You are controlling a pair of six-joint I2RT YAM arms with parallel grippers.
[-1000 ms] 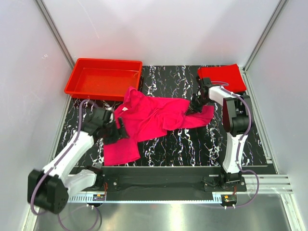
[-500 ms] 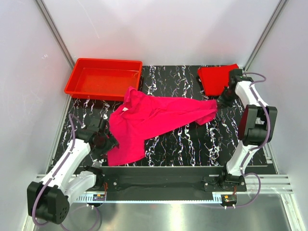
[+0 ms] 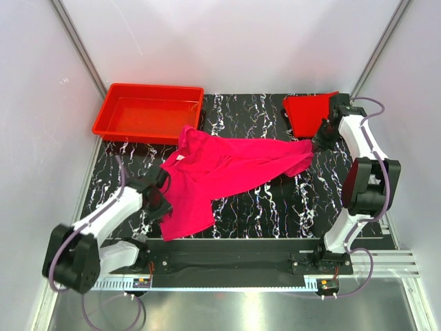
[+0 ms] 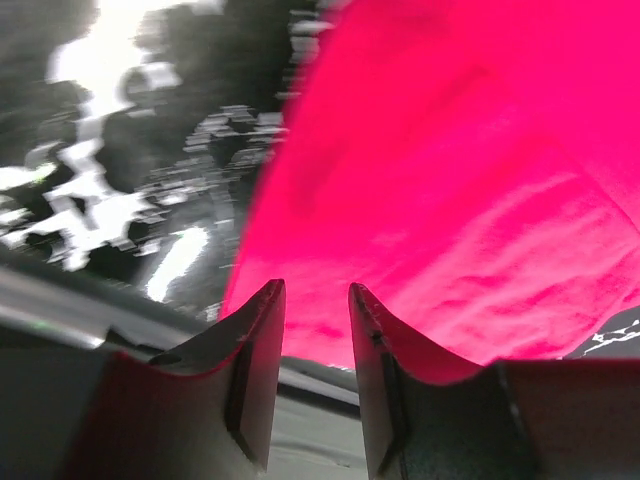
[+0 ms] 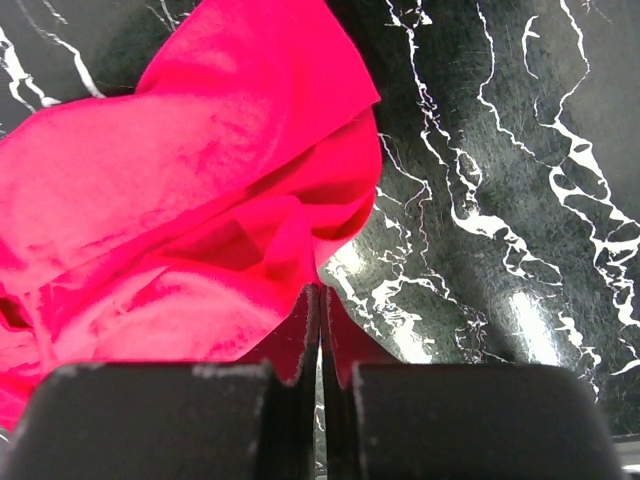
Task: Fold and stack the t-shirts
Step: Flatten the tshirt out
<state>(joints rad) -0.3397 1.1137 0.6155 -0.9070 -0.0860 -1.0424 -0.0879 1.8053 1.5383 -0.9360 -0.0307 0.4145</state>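
Shirt stretched out for folding
My left gripper (image 3: 157, 200) has narrowed at the near hem of the magenta t-shirt (image 3: 227, 165), grip unclear; my right gripper (image 3: 320, 141), pinching its sleeve, has drawn it toward the red t-shirt (image 3: 310, 110).

left arm (image 3: 103, 219): white links, black joints | right arm (image 3: 363, 141): same white/black build | cables (image 3: 372, 102): grey-purple loops | claw fingers (image 5: 298, 338): dark, flat, tapered
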